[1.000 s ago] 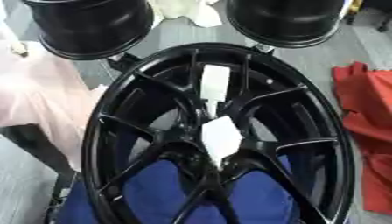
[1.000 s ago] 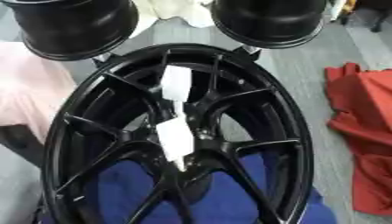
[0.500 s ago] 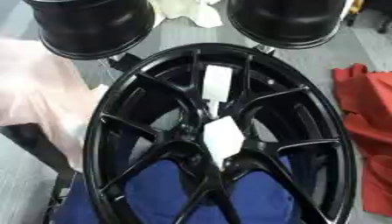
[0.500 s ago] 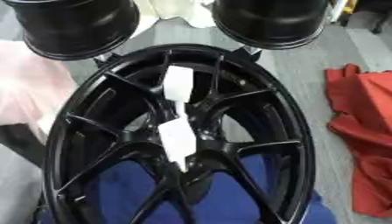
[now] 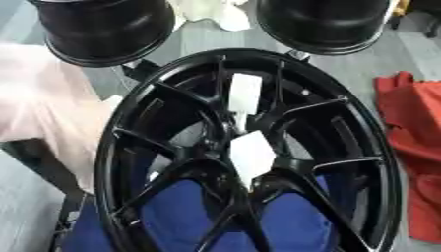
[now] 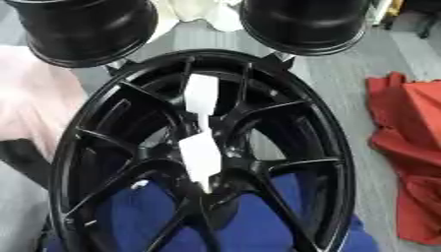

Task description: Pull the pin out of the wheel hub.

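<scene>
1. One black wheel [image 5: 250, 147] with many spokes fills most of both eye views, its hub [image 5: 237, 147] near the middle of the picture.
2. Two white pieces stand at the centre of the wheel: an upper, oblong one [image 5: 244, 93] between the upper spokes and a lower, pointed one [image 5: 251, 156] right over the hub, nearly touching end to end.
3. Whether either white piece is the pin cannot be told; the lower one sits on the hub and the upper one just above it.
4. Blue cloth [image 5: 198, 216] shows through the lower spokes, behind or beneath the wheel.
5. Two more black rims lie beyond the wheel, one at the upper left [image 5: 103, 29] and one at the upper right [image 5: 323, 22], each close to the big wheel's upper edge.
6. Red cloth [image 5: 413, 147] lies crumpled on the grey floor [image 6: 353, 69] to the right, apart from the wheel.
7. Pale pink cloth [image 5: 43, 113] lies to the left, beside the wheel's rim.
8. White cloth [image 5: 211, 12] sits at the top between the two far rims.
9. Neither robot hand shows in either view, so their state cannot be told.
</scene>
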{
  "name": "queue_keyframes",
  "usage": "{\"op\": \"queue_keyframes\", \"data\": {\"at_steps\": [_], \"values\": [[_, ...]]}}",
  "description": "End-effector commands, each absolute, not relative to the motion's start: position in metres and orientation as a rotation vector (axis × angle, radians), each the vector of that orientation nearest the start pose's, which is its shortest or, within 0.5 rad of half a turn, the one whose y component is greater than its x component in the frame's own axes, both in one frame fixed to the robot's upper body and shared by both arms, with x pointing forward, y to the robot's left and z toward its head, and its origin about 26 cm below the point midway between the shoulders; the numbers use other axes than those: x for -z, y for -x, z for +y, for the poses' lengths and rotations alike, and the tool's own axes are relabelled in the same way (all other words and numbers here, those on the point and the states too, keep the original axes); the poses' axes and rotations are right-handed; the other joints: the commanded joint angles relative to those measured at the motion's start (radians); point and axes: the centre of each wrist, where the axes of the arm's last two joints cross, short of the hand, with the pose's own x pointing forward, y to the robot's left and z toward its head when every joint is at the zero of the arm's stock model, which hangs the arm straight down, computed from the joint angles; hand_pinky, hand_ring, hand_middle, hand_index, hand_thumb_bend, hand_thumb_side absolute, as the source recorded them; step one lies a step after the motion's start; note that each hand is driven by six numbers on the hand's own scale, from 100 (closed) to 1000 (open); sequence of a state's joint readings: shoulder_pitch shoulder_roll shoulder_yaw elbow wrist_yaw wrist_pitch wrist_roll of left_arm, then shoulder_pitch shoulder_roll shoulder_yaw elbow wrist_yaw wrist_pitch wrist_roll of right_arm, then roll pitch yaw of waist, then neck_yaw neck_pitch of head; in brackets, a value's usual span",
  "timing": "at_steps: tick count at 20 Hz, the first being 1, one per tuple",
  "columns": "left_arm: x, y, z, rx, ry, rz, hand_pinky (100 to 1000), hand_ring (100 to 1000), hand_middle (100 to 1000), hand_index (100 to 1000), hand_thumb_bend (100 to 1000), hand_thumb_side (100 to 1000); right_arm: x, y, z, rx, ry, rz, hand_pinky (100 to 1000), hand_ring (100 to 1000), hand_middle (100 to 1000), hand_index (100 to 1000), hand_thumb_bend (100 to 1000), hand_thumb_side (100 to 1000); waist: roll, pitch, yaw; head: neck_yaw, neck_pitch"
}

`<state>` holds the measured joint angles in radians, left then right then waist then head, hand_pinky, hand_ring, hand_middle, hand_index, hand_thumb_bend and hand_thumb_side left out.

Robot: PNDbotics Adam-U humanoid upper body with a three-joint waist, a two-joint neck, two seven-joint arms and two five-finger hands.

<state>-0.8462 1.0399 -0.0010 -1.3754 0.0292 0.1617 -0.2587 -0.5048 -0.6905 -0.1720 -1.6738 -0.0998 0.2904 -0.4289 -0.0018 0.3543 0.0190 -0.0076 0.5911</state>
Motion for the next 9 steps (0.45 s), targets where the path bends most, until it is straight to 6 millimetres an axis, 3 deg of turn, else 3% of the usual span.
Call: {"op": "queue_keyframes", "data": {"at_steps": [1,5,9], "values": [[-0.412,-0.343,0.412,0.588,-0.794,-2.062,782,653,617,737,100,550,-0.291,-0.337,-0.377,0.105,0.888,-2.03,660,514,610,624,100,713,0.0,-0.02,0.001,0.0,-0.008],[-0.41,-0.342,0.403,0.425,-0.659,-2.214,770,629,595,723,100,563,-0.292,-0.337,-0.376,0.098,0.884,-2.034,661,514,610,625,100,712,-0.002,-0.02,0.001,0.002,-0.01],[-0.407,-0.341,0.399,0.38,-0.614,-2.242,772,633,598,730,100,558,-0.292,-0.337,-0.376,0.094,0.883,-2.037,661,514,610,625,100,712,-0.003,-0.019,0.0,0.003,-0.015]]}}
